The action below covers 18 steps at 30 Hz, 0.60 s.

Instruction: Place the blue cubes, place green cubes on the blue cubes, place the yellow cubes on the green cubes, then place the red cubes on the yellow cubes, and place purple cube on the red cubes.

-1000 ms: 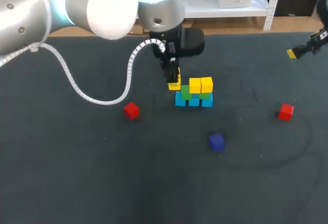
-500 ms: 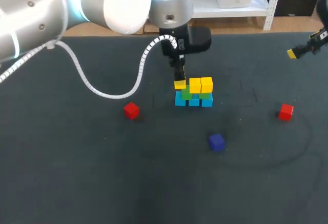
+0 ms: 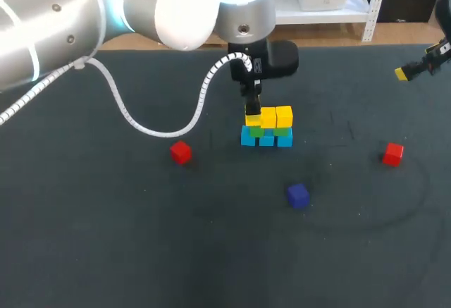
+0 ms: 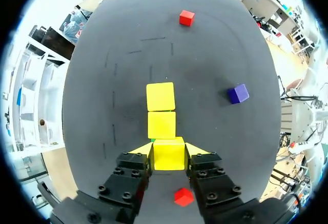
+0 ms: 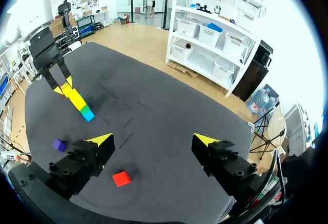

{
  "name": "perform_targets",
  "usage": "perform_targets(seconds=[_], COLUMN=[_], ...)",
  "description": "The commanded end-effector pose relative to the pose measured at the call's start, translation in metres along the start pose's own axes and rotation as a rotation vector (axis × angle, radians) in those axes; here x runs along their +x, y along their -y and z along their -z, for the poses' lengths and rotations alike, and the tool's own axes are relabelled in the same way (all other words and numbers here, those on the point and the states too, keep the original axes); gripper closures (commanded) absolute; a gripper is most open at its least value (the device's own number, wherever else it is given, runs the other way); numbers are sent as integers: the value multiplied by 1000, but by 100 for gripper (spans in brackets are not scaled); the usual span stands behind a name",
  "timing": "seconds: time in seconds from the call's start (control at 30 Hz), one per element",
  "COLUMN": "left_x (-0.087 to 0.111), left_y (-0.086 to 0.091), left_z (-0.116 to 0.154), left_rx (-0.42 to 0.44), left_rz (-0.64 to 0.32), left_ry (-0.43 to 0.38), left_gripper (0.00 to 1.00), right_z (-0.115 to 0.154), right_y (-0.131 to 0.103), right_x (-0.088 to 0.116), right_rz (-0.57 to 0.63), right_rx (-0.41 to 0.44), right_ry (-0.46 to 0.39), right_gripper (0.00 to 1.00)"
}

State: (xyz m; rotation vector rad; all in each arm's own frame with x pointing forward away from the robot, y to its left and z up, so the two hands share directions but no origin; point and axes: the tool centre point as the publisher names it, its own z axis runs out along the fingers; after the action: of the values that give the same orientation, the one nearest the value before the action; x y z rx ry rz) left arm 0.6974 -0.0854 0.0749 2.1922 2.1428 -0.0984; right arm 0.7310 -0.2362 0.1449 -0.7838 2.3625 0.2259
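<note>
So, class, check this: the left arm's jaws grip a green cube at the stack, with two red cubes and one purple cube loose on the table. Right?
No: the left gripper holds a yellow cube, not green; the left wrist view shows it. The red cubes and purple cube do lie loose.

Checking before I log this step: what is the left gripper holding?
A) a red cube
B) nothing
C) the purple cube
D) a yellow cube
D: in the left wrist view, the left gripper has both fingers pressed against a yellow cube held between them.
</note>
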Motion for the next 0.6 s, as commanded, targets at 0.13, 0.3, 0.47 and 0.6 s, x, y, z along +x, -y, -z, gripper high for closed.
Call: perform_targets(seconds=[0.13, 0.3, 0.47, 0.6], left_x=[-6, -7, -5, -4], left_y=[-2, -1, -2, -2], left_z=[-1, -2, -3, -4], left_rx=[8, 8, 9, 8], left_rz=[-7, -8, -2, 3], left_ry=[-11, -17, -22, -24], left_gripper=[100, 100, 100, 100], right_z=[1, 1, 1, 1], right_y=[0, 0, 0, 0], right_x=[0, 0, 0, 0], right_rz=[0, 0, 0, 0], right_rx=[1, 1, 1, 1], right_ry=[-1, -1, -1, -1], right_gripper=[0, 0, 0, 0])
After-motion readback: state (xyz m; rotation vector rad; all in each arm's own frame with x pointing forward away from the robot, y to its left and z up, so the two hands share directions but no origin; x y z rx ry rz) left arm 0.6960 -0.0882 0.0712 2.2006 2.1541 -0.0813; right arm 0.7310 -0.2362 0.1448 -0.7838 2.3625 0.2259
